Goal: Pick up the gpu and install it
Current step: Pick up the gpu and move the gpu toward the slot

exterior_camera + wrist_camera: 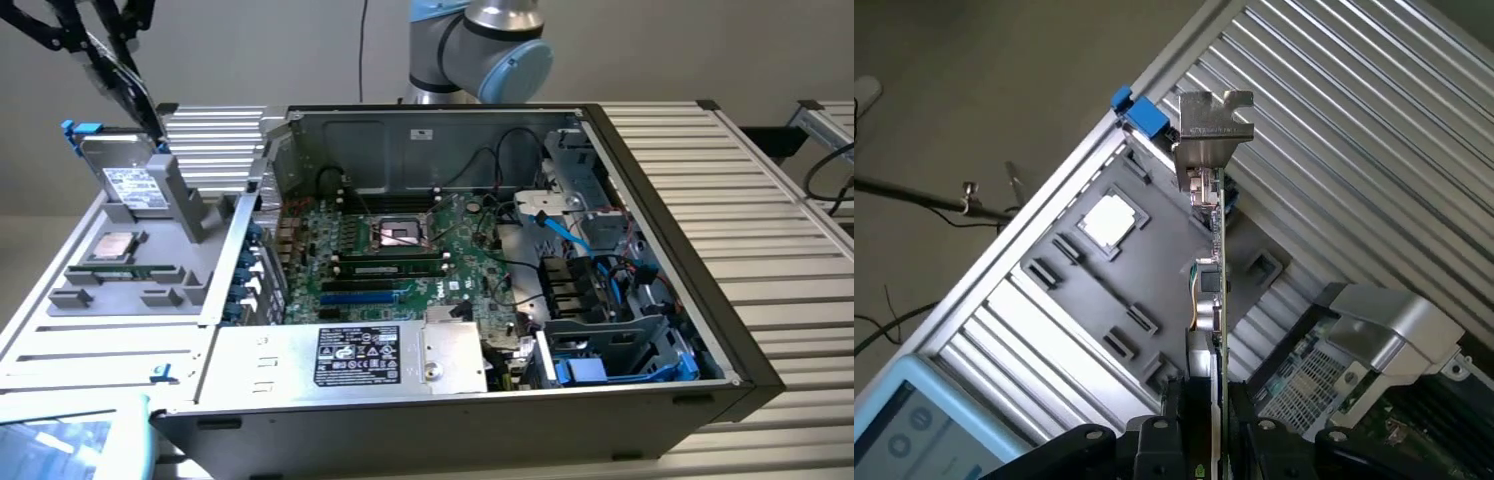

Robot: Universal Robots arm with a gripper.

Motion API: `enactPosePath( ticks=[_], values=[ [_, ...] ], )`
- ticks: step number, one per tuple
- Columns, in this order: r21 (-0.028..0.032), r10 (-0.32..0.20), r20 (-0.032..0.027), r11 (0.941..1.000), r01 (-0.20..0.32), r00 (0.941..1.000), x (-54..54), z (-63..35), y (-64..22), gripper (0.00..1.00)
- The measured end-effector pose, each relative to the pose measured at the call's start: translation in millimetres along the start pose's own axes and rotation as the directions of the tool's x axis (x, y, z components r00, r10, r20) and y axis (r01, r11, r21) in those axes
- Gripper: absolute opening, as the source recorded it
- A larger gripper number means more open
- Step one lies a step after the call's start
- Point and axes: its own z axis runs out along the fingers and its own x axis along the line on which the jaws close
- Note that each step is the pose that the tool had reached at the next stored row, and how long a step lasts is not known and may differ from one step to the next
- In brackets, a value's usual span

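I'm watching through the wrist camera as the gripper (1214,425) is clamping the gpu (1217,300) edge-on between its fingers, with the silver bracket pointing away from the wrist. The card is hanging in the air over the grey tray (1149,270), clear of it. In the exterior view the arm (481,50) is reaching toward the exterior view's left, above that tray. There a hard drive (134,185) is standing upright and a square chip (114,247) is lying in a pocket. The open computer case (387,150) is sitting just beside it, holding the motherboard (387,240).
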Motion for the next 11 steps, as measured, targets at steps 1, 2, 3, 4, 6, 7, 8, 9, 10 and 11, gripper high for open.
enactPosePath(
  ticks=[1,2,3,4,6,7,8,9,10,11],
  values=[
    [0.0003,-0.018,-0.0011,0.9998,0.018,0.9998,0.0,0.1,0.0,0.28],
    [0.0006,-0.036,-0.0021,0.9993,0.036,0.9993,0.0,0.1,0.0,0.28],
    [0.0008,-0.054,-0.0033,0.9985,0.054,0.9985,0.0,0.1,0.0,0.28],
    [0.0011,-0.074,-0.0044,0.9973,0.074,0.9973,0.0,0.1,0.0,0.28],
    [0.0015,-0.11,-0.0067,0.994,0.11,0.994,0.0,0.2,0.0,0.28],
    [0.0017,-0.128,-0.0078,0.9918,0.128,0.9918,0.0,0.2,0.0,0.28],
    [0.0019,-0.145,-0.0089,0.9894,0.145,0.9894,0.0,0.2,0.0,0.28],
    [0.002,-0.163,-0.01,0.9866,0.163,0.9866,0.0,0.2,0.0,0.28],
    [0.0021,-0.181,-0.0112,0.9835,0.181,0.9834,0.0,0.3,0.0,0.28],
    [0.0022,-0.199,-0.0123,0.9799,0.199,0.9799,0.0,0.3,0.0,0.28]
  ],
)
